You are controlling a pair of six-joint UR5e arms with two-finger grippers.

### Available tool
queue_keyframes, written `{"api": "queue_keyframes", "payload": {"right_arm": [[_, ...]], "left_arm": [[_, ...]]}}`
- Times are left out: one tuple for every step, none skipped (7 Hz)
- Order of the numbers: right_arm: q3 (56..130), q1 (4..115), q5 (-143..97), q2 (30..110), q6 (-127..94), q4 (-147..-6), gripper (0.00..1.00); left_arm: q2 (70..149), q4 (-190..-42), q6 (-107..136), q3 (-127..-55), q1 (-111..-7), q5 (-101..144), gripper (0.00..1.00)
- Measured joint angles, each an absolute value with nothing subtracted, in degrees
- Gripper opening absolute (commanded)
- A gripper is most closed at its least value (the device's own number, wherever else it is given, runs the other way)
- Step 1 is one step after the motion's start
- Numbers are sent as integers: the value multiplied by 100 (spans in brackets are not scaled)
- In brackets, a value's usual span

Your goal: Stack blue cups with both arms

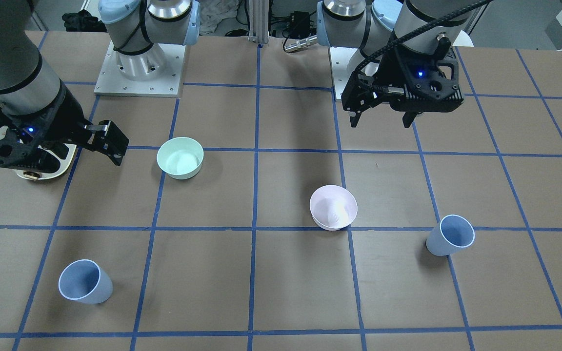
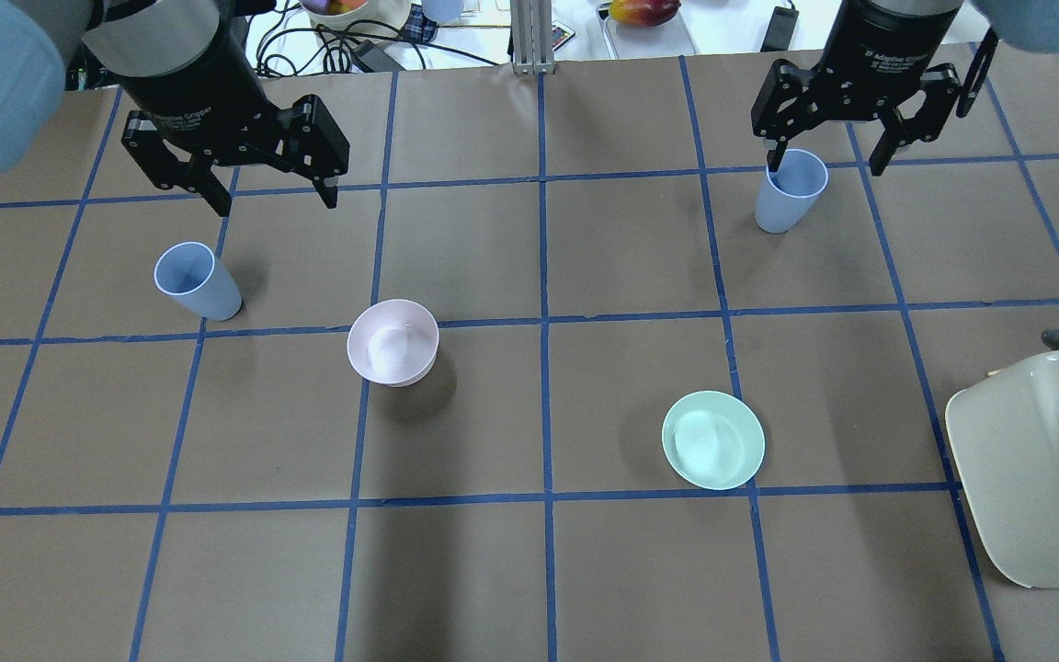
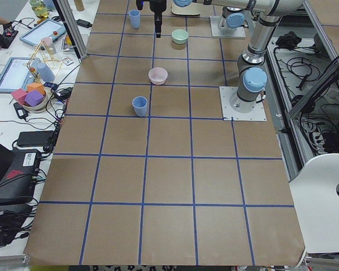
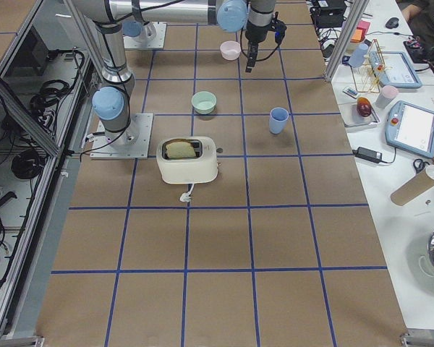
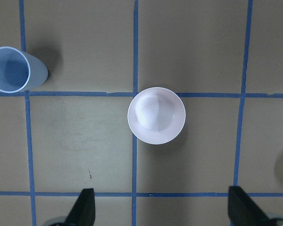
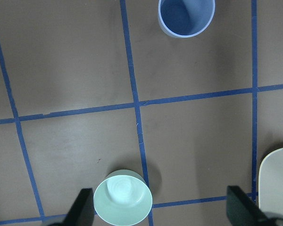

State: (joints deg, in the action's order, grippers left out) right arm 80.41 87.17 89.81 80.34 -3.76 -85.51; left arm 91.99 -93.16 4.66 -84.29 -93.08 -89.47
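Observation:
Two pale blue cups stand upright and apart on the brown table. One cup (image 2: 197, 280) is on my left side, but on the right in the front view (image 1: 451, 235) and at the left edge of the left wrist view (image 5: 14, 69). The other cup (image 2: 791, 190) is on my right side, but on the left in the front view (image 1: 86, 282) and at the top of the right wrist view (image 6: 186, 16). My left gripper (image 2: 274, 200) hangs open and empty, high above the table. My right gripper (image 2: 825, 164) is open and empty too, also held high.
A pale pink bowl (image 2: 393, 341) sits right of the left cup. A mint-green bowl (image 2: 713, 439) sits near the middle right. A cream toaster (image 2: 1040, 464) stands at the table's right edge. Blue tape lines grid the table.

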Motion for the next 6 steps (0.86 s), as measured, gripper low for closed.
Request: {"api": "queue_keyframes", "payload": {"right_arm": [[8047, 8718, 8968, 8045, -385, -8551, 100], [8049, 8718, 8959, 8047, -395, -8552, 100], [8046, 8719, 8953, 8053, -408, -8558, 100], [8037, 8719, 8956, 8065, -414, -8570, 100], [8034, 8719, 8951, 8091, -414, -8573, 100], [8038, 8719, 8945, 8121, -415, -8568, 100]], "left_arm": [[9201, -9316, 466, -8429, -9307, -8946, 100], [9201, -9314, 466, -8429, -9308, -8943, 100], [9207, -9298, 462, -8436, -9298, -8952, 100], [9233, -9255, 443, -8438, -9262, -8974, 100], [9323, -9170, 407, -8471, -9168, -9002, 100], [9507, -9008, 349, -8607, -8981, -9022, 100]]}}
